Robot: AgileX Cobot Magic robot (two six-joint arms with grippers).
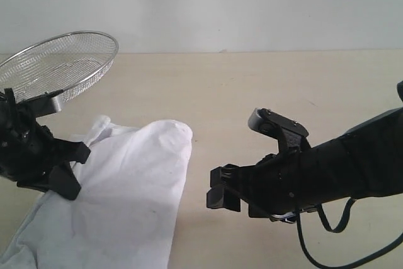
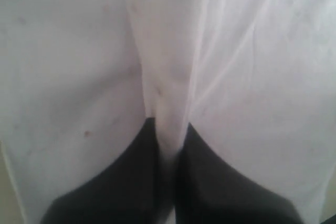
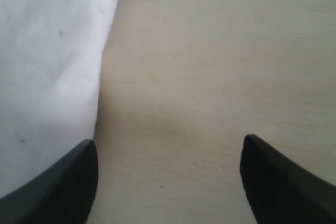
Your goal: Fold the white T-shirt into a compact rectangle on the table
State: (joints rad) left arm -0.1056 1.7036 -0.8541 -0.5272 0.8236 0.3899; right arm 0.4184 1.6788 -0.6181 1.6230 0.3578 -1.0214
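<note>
The shirt [image 1: 126, 200] lay on the table [image 1: 264, 80] in the near left part of the exterior view. It was a plain white spread running from the lower left corner up to a rounded edge close to the middle. The cloth was rumpled and carried a few small dark specks.

The left hand [image 1: 74, 169] sat over the shirt's left side, pressed together on the cloth. The left wrist view showed this closely. The two dark fingers [image 2: 139, 187] met around a raised ridge of white fabric, which ran away from them as a long fold. Shirt filled nearly the whole of that picture. A thin strip of table showed at one edge.

The right hand [image 1: 238, 159] hovered low over bare table just beside the shirt's right edge, reaching in from the right, spread wide and holding nothing. In the right wrist view its fingers [image 3: 58, 187] stood far apart. One was at the border of the shirt [image 3: 47, 51] and the other over the pale table [image 3: 220, 51]. That nearer finger did not touch the cloth.

A round wire basket [image 1: 60, 67] stood tilted at the back left, partly behind the left arm and apart from the shirt. A black cable [image 1: 327, 222] hung in a loop under the right arm. The right half of the table lay beyond the shirt, and a pale wall [image 1: 252, 4] rose behind its far edge.
</note>
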